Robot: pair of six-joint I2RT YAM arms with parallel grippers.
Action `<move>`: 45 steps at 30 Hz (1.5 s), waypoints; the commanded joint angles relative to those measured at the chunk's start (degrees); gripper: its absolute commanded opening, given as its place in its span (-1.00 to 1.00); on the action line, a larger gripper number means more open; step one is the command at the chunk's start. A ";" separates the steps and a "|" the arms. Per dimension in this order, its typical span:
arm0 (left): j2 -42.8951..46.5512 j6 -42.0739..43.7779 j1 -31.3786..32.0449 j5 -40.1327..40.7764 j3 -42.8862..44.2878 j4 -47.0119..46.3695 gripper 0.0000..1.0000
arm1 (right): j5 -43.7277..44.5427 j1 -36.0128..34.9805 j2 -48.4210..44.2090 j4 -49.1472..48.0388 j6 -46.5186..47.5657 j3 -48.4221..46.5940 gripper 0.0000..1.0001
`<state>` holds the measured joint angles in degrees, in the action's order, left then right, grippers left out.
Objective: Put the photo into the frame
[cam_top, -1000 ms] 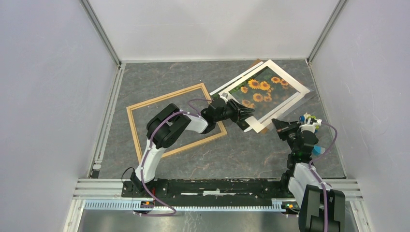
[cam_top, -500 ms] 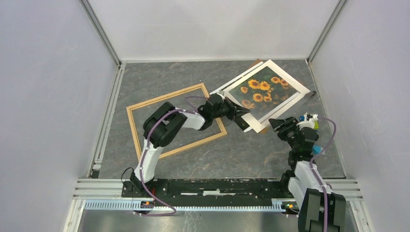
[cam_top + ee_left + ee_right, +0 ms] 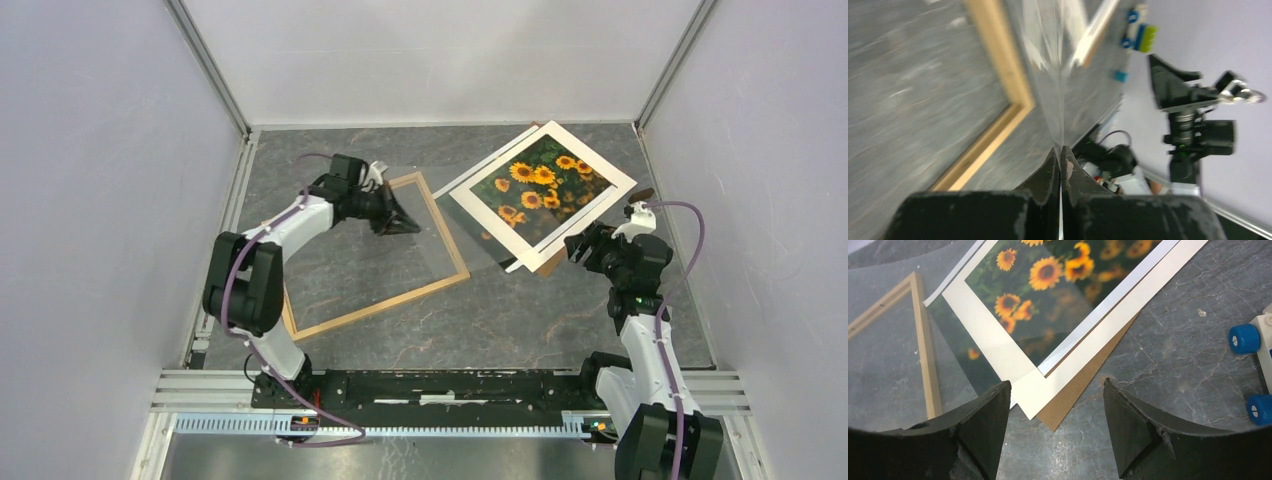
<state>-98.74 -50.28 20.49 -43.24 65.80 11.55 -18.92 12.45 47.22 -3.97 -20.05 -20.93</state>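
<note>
In the last second my left claw (image 3: pixel 403 220) had swung from the middle of the table (image 3: pixel 500 320) out over the far corner of the frame (image 3: pixel 380 305), dragging the clear sheet (image 3: pixel 470 225) part-way off the stack. My right claw (image 3: pixel 580 243) had let go, which I took to mean the glazing was going in first. The left claw was pinched tight on the sheet's thin edge; the right stood wide open, holding nothing, just beside the near corner of the white mat (image 3: pixel 993 340) and brown board (image 3: pixel 1083 390). The photo (image 3: pixel 540 185) lay inside the mat near the table's far right corner, outside the frame.
</note>
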 commanded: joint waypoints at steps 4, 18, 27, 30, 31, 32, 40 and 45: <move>5.85 31.83 -12.23 -0.78 -2.17 36.26 -0.95 | -5.11 -4.19 1.76 -1.65 4.84 -0.33 0.47; 5.90 42.17 -27.67 11.56 2.64 51.23 -0.95 | -8.22 -14.26 3.68 -4.98 5.08 1.68 0.46; 4.83 43.06 -30.84 20.75 5.81 55.33 -0.95 | -13.20 -14.83 8.38 -10.33 2.38 1.34 0.52; 4.35 42.99 -30.85 21.04 5.07 54.79 -0.95 | -16.75 -14.82 12.29 -12.82 -0.02 -0.17 0.60; 4.26 42.99 -30.79 21.31 4.83 54.72 -0.95 | -17.10 -15.10 14.08 -14.48 -1.01 -0.40 0.63; 4.27 42.99 -30.87 21.63 4.55 54.60 -0.95 | -17.20 -15.52 15.70 -16.43 -2.33 -0.80 0.65; 4.72 42.28 -30.81 24.70 4.43 53.67 -0.95 | -21.08 -20.80 37.89 -24.12 -7.71 -13.29 0.70; 5.31 42.20 -30.86 24.37 5.32 53.58 -0.95 | -23.60 -24.35 49.50 -23.03 -10.01 -24.88 0.64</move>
<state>-95.18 -10.83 -10.22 -19.51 69.71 65.08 -39.09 -9.58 90.72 -23.86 -27.51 -37.15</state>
